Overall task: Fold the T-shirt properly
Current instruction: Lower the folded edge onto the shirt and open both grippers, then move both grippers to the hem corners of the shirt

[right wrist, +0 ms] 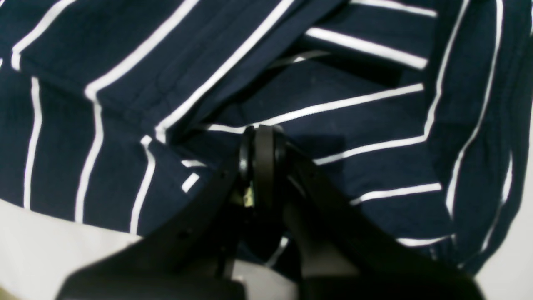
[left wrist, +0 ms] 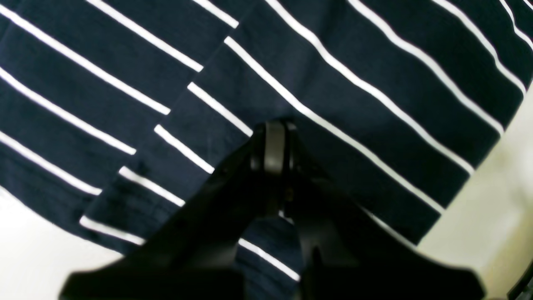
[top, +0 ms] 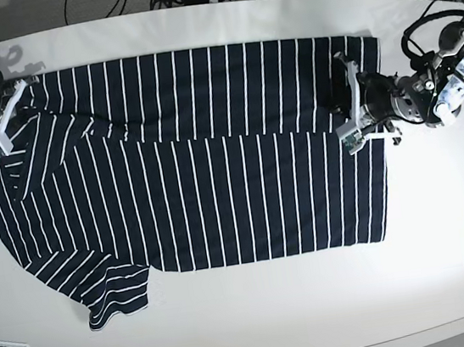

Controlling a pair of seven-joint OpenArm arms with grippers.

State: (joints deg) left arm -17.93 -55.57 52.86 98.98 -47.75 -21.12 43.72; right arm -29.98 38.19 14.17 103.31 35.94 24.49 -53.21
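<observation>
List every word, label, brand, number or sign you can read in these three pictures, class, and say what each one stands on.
None: no picture shows any readable text.
T-shirt: only white stripes on dark cloth, no print or readable label in view.
Table: plain white, no markings.
Left gripper and right gripper: black, both shut, no lettering visible.

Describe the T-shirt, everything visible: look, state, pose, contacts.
The T-shirt is dark navy cloth with thin white stripes, spread flat across the white table. Its far long edge is folded over toward the middle, forming an overlapping band. One short sleeve sticks out at the near left corner; the left end is rumpled. The left end effector is shut and sits over the hem end, the right end effector shut over the creased sleeve end. Whether either actually pinches cloth cannot be told.
</observation>
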